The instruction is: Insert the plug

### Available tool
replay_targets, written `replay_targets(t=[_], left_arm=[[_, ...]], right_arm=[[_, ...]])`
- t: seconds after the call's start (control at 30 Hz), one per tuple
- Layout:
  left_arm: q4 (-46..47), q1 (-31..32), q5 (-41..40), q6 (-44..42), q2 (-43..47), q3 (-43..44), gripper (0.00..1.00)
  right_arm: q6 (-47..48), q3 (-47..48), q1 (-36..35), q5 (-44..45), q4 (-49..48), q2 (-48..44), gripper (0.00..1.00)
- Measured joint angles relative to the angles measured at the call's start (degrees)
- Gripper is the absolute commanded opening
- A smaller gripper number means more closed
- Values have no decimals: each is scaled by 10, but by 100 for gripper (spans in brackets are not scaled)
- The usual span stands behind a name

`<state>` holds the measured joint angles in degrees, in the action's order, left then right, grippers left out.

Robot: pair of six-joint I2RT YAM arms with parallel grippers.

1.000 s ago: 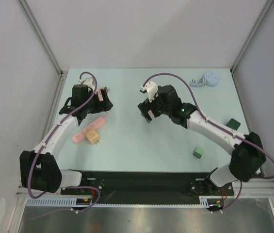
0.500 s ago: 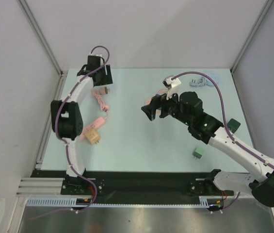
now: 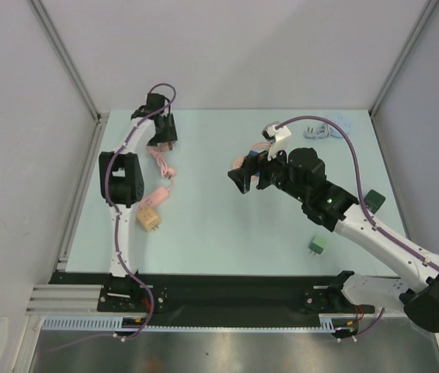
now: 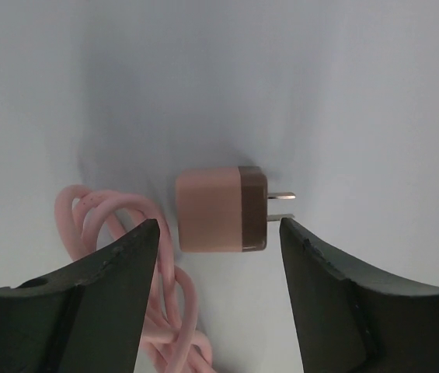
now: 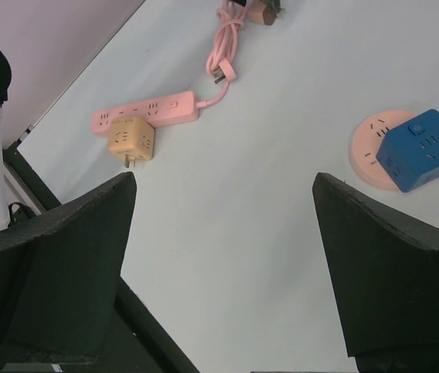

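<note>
While the left gripper [image 4: 219,224] hangs over the far left corner of the tabletop [image 3: 203,233], its jaws stand apart with the plug [image 4: 213,208] lying between them. The plug is a pink block with a brown face, flat on the tabletop. Its two prongs point toward the right-hand finger [image 4: 343,287] in the left wrist view. That fingertip sits right at the tip of the lower prong; I cannot tell whether it touches. A narrow strip of tabletop shows between the other finger [image 4: 102,295] and the back of the plug, so nothing is clamped.

A pink cable [image 4: 122,225] lies looped just beside the plug and runs toward the near edge along the left side. It ends at a pink strip [image 5: 145,111], which lies near the left edge about halfway down. A yellow cube [image 5: 132,140] lies against the strip's near side.

Over the middle of the tabletop the right gripper [image 5: 223,183] hangs with its jaws spread wide and nothing between them. Just beside it, toward the far edge, lies a round socket [image 5: 368,155] with a blue cube [image 5: 421,149] on it.

A green block [image 3: 318,245] lies toward the near right corner, and a darker block [image 3: 373,199] lies by the right edge.
</note>
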<state>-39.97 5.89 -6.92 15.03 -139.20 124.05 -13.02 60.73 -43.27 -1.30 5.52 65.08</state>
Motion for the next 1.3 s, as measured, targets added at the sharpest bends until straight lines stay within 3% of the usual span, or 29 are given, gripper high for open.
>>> replay_targets(t=[0.1,0.17,0.2,0.47,0.63,0.73,0.87,1.13,1.3], left_arm=[[-9,-5,3,6,-14,4,66],[-10,-7,13,6,-24,14,59],[-11,-7,19,7,-25,17,47],[-2,-6,79,13,-19,7,1],[31,6,105,14,62,-119,0],[55,28,122,16,154,-233,0],[101,83,165,50,306,-355,0],[260,154,229,173,551,-531,0],[317,161,243,247,593,-594,0]], right_arm=[[0,0,0,0,0,1,100],[0,0,0,0,0,2,100],[0,0,1,0,0,2,100],[-10,0,5,29,11,4,100],[-49,-2,49,28,42,18,100],[-84,-2,101,-15,45,30,91],[-133,-6,145,-83,15,50,91],[-158,-13,67,-118,-52,130,87],[-165,-20,40,-91,-97,149,80]])
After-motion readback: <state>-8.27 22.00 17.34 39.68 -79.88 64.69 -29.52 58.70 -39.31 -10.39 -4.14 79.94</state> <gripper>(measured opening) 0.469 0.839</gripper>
